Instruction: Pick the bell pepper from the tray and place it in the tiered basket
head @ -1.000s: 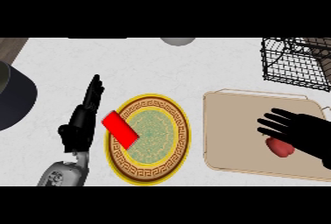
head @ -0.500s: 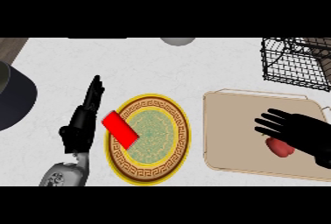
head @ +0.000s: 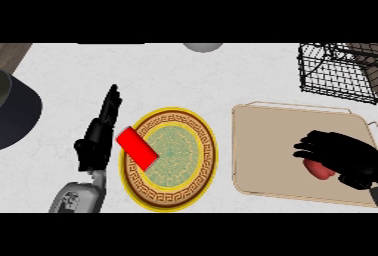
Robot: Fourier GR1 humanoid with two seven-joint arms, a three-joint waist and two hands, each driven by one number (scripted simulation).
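Observation:
A red bell pepper (head: pixel 320 169) lies on the beige tray (head: pixel 273 150) at the right, mostly hidden under my right hand (head: pixel 343 156). That hand's fingers curl down over the pepper and close round it. The black wire tiered basket (head: pixel 339 72) stands at the far right corner, well beyond the tray. My left hand (head: pixel 98 135) rests open at the left, fingers straight and pointing away, just beside the ornate plate.
A round plate (head: pixel 170 160) with a gold and brown patterned rim sits at the centre, with a red rectangular block (head: pixel 137 147) on its left rim. A dark round pan (head: pixel 15 112) shows at the left edge. A grey round object (head: pixel 203 47) peeks in at the top.
My right hand's fingers, spread over the pepper a second ago, have curled down and closed round it. The left hand has shifted slightly to the right.

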